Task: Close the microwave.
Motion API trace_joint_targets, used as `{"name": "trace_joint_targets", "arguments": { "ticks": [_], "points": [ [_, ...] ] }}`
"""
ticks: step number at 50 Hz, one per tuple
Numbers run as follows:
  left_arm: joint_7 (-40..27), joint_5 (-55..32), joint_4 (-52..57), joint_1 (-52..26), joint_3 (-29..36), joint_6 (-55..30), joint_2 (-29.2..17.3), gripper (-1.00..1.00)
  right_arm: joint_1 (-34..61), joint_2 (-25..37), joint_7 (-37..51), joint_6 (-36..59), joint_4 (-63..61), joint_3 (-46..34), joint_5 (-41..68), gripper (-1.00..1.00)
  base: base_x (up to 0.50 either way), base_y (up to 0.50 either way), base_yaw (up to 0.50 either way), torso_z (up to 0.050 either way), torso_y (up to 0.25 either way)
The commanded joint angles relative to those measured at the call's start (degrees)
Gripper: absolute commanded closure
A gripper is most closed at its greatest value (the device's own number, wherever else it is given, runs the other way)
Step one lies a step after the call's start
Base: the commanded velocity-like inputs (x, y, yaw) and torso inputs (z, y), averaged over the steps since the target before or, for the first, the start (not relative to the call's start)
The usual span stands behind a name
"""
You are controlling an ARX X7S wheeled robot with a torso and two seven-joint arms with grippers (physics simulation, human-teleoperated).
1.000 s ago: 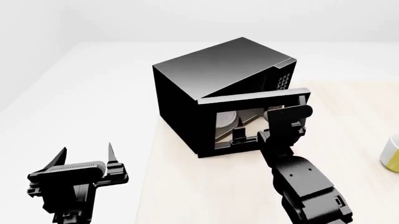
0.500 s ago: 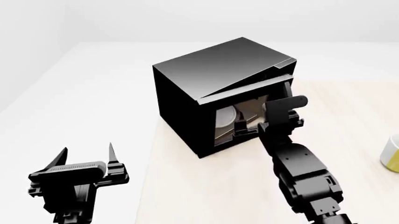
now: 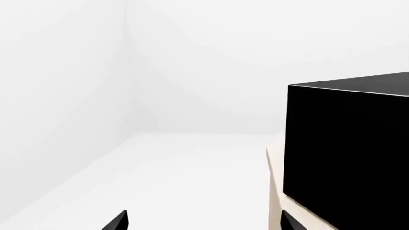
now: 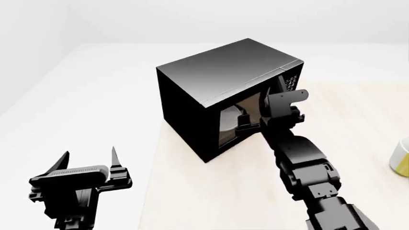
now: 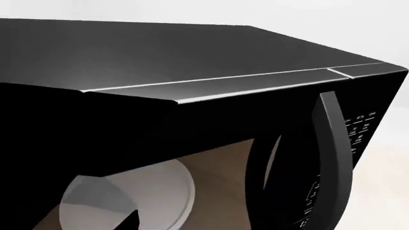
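One microwave (image 4: 221, 96) stood at the far-left corner of the tabletop (image 4: 357, 143), its door nearly flush. The right claw (image 4: 255, 122) pressed directly against the door front, its spread impossible to tell. The left claw (image 4: 86, 160), prongs spread, hung well apart, off the tabletop's left edge.

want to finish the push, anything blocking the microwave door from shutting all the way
Nothing visible does. The microwave door looks nearly flush with the body, and the right gripper is against its front. The left gripper hangs well clear.
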Motion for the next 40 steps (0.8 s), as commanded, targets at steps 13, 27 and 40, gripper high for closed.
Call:
{"name": "trace_joint_targets", "arguments": {
  "ticks": [13, 27, 40],
  "points": [
    [-0.15, -0.13, -0.36, 0.08, 0.14, 0.5, -0.05, -1.0, 5.53, -3.69, -1.08, -4.18, 10.89, 1.79, -6.36, -1.0, 0.04, 0.01, 0.03, -0.001, 0.0],
    [-0.33, -0.11, -0.19, 0.13, 0.39, 0.47, -0.15, -1.0, -10.87, 4.75, 10.56, 11.52, -31.43, 2.74, -4.04, -1.0, 0.01, 0.0, 0.01, -0.001, 0.0],
    [-0.36, -0.21, -0.09, 0.17, 0.54, 0.47, -0.3, -1.0, -20.65, 8.16, 15.8, 13.82, -48.37, 4.03, -2.82, -1.0, 0.0, 0.0, 0.0, 0.0, 0.0]
  ]
}}
